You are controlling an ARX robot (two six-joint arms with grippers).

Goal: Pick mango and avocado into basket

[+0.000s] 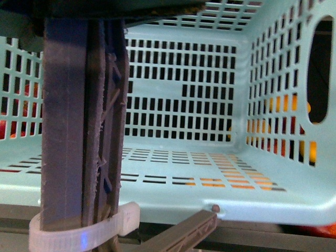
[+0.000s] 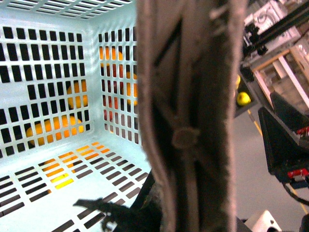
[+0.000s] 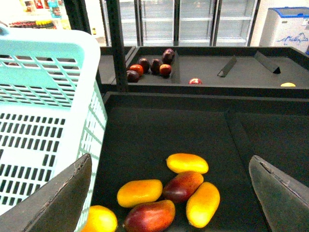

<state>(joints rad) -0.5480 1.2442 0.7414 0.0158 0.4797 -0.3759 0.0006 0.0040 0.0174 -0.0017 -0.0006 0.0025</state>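
Bright, even light, soft shadows; the close basket handle [image 2: 188, 121] is badly out of focus.

Mangoes [image 3: 187, 163] on dark shelf [image 3: 145, 135]

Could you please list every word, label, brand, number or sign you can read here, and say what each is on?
Nothing here can be read.
Chest freezer: blue print on its white front, too blurred to read.
Shelf packages: coloured labels, too small to read.
Red tags on black equipment: too blurred to read.
Basket: no print shows.
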